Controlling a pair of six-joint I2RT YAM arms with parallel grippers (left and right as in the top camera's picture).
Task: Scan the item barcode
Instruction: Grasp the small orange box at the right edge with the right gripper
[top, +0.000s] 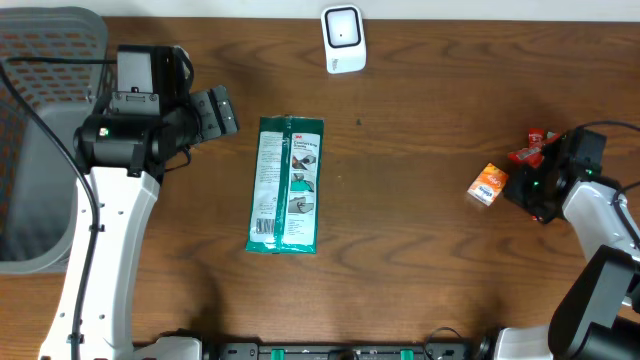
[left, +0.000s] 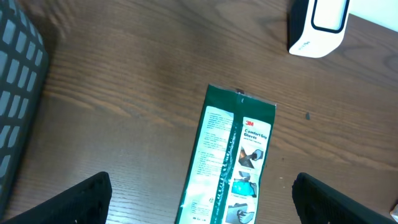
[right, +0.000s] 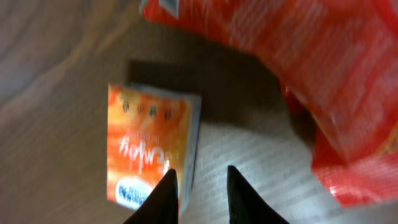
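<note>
— Brown wood desk (top: 420, 270) from above: what lies where?
— White scanner (top: 343, 38) at the middle of the far edge. Green packet (top: 287, 184) at the centre, with its long axis running far to near. Small orange box (top: 488, 185) toward the right edge, with a red bag (top: 527, 150) just behind it.
— Which arm is nearer the box?
— The right arm (top: 590, 215); its wrist sits just right of the box. I'd judge the box to be the item for scanning. The left fingers (top: 226, 122) hang near the packet's far left corner.
— Left wrist view?
— Left fingers spread wide and holding nothing. The packet lies ahead between them, the scanner beyond it.
— Right wrist view?
— Blurred. The right fingers (right: 163, 199) stand close together with a narrow gap. The box lies just left of that gap, its long side running the way they point and its right edge at the left finger. I cannot tell whether they pinch that edge.
</note>
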